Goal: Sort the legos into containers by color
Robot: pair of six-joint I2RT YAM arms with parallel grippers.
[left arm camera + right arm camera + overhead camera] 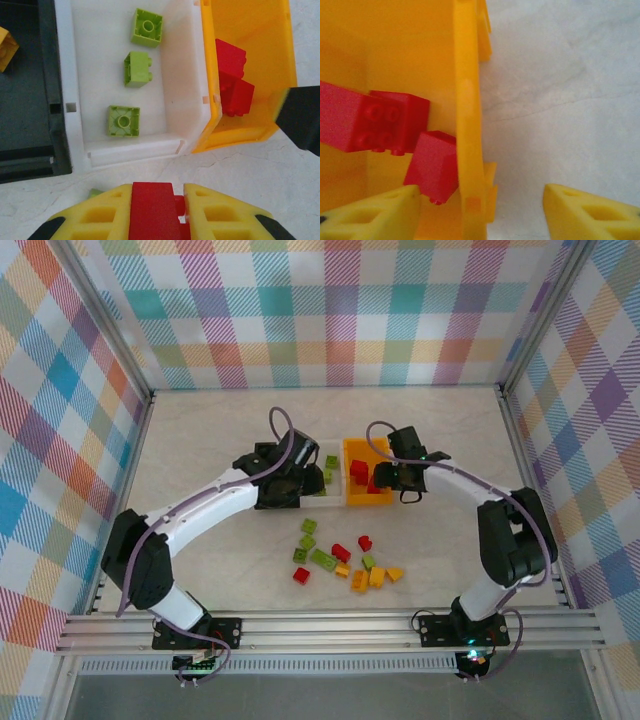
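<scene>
Red is the colour in hand: the left jaws, at the bottom centre of the left wrist view, are clamped on a red brick (150, 215). They hold it above the bare table (240, 170), just short of the near walls of the white bin (65, 75) and the orange bin (250, 30). 3 green bricks (137, 70) lie in the white bin, and a black bin (25, 125) sits at the left edge. The right jaws stand apart and grip nothing, straddling the orange bin's side wall, with red bricks (395, 125) inside it. The step looks like delivering this red brick. Next it must travel right, over the orange bin, before release. Loose bricks (340, 560) wait at lower centre of the top view.
</scene>
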